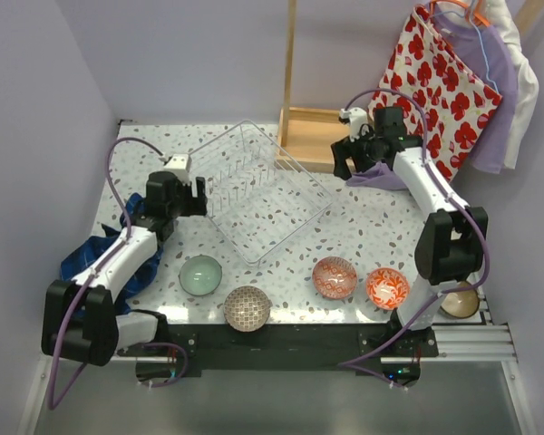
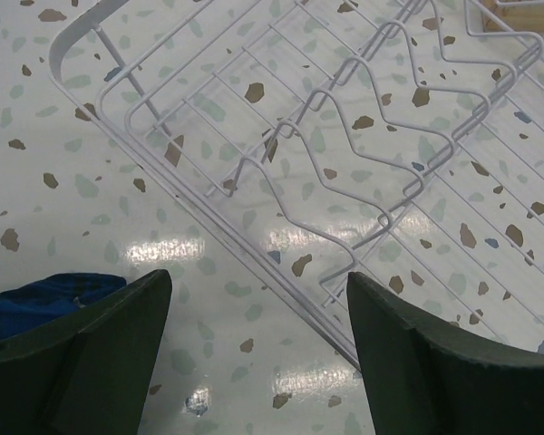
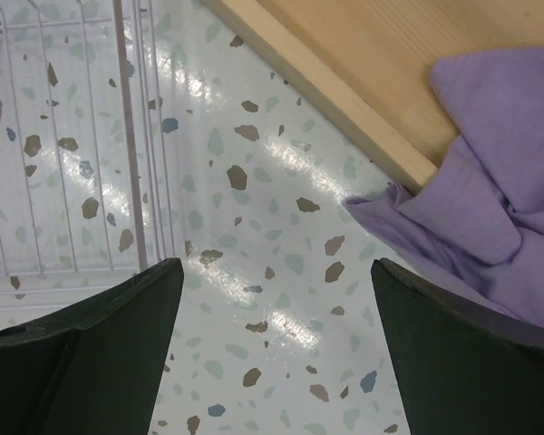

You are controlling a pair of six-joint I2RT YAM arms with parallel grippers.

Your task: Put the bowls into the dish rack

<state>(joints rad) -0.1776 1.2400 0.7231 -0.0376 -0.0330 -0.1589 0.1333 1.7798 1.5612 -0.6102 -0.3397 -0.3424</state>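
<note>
Speckled tabletop (image 1: 372, 227): the dish rack (image 1: 258, 195) is sitting mid-table, with the bowls (image 1: 334, 277) lining the near edge. I am hovering the left gripper (image 2: 258, 281) and right gripper (image 3: 276, 272) beside the rack, both wide open and empty. I am planning a rim grasp on the green bowl (image 1: 200, 275), the one nearest on the left.

No readable text, label, brand or number is showing in any of the views. The patterned bowls (image 1: 334, 277) and the hanging red-flowered bag (image 1: 442, 86) are carrying only decoration, no letters or signs.
</note>
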